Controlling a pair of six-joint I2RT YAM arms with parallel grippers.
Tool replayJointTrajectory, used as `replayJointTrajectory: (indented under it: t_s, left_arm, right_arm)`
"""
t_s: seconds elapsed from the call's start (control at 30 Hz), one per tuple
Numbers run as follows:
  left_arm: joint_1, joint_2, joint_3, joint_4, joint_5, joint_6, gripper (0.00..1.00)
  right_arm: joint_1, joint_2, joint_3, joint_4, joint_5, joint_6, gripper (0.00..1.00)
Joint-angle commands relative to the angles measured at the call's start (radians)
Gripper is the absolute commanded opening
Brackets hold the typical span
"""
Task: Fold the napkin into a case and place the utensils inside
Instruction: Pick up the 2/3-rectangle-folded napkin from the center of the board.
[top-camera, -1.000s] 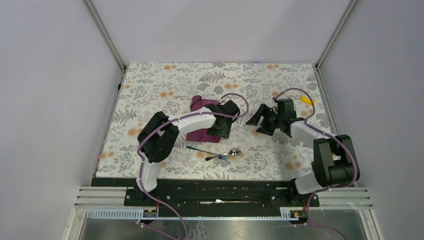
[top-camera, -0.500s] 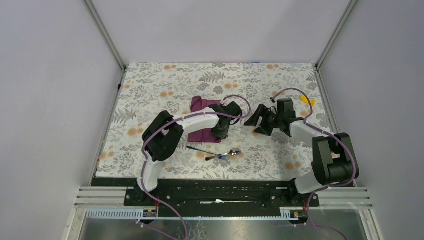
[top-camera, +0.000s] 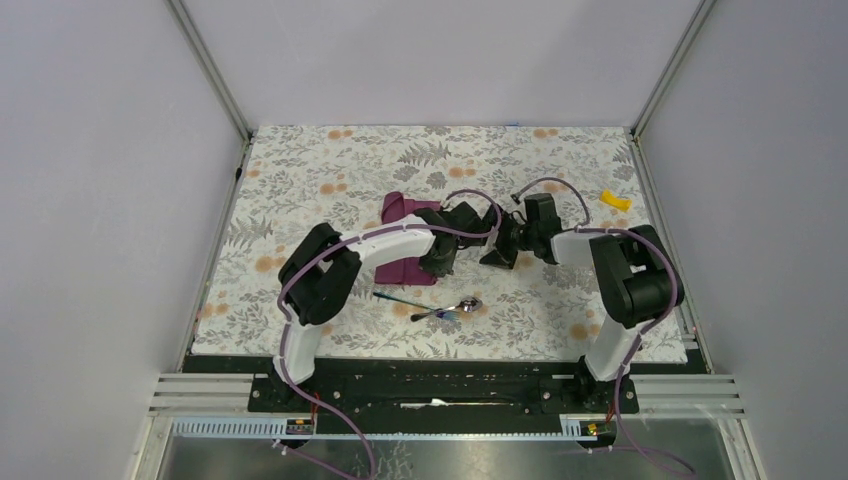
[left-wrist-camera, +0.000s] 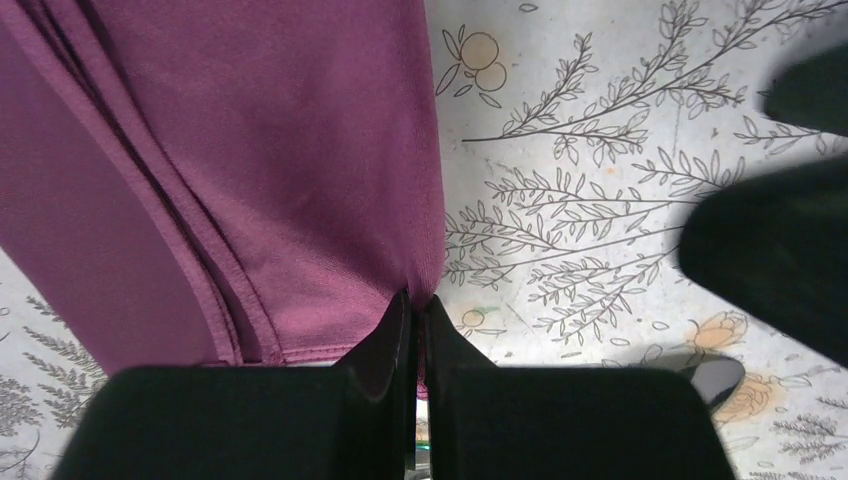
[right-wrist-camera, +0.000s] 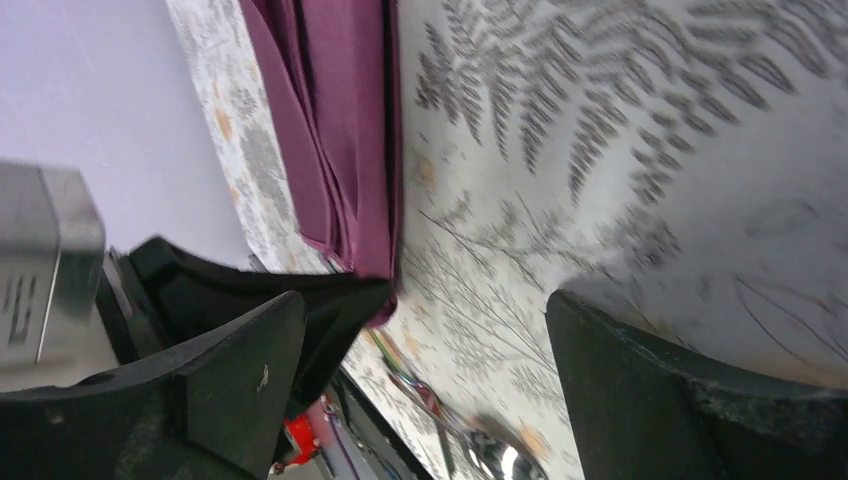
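Note:
The dark purple napkin (top-camera: 402, 212) lies folded in layers at mid-table, partly under my left arm; in the left wrist view the napkin (left-wrist-camera: 250, 150) fills the upper left. My left gripper (left-wrist-camera: 415, 298) is shut on the napkin's near right corner, and from above this gripper (top-camera: 440, 262) sits at the cloth's right edge. My right gripper (top-camera: 497, 250) stands open just to the right of it, nothing between its fingers (right-wrist-camera: 230, 380). The silver spoon (top-camera: 467, 304) and the thin bluish-handled utensil (top-camera: 400, 298) lie on the tablecloth in front of the napkin.
A floral grey-orange tablecloth (top-camera: 330, 170) covers the table. A small yellow piece (top-camera: 615, 200) lies at the far right. Metal frame posts and grey walls close in the back and both sides.
My left gripper has shut on the napkin's corner. The right arm has swung left, close to the left gripper, and its jaws have opened wider.

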Motion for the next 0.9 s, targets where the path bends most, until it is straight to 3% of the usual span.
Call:
replayJointTrajectory:
  t_s: [0.0,0.33,0.77,0.87]
  left_arm:
    - [0.007,-0.117,-0.009,0.010,-0.003,0.020,0.00]
    - [0.013,-0.148,-0.018,0.017,0.021,0.027,0.00]
    - [0.015,-0.156,-0.029,0.028,0.044,0.038,0.00]
    - [0.018,-0.152,-0.029,0.033,0.056,0.040,0.00]
  right_arm:
    - [0.041,0.075,0.071,0.177,0.007,0.169,0.98]
    - [0.094,0.266,0.182,0.326,0.063,0.342,0.89]
    - [0.100,0.413,0.276,0.416,0.059,0.381,0.66]
    - [0.099,0.420,0.286,0.435,0.055,0.380,0.56]
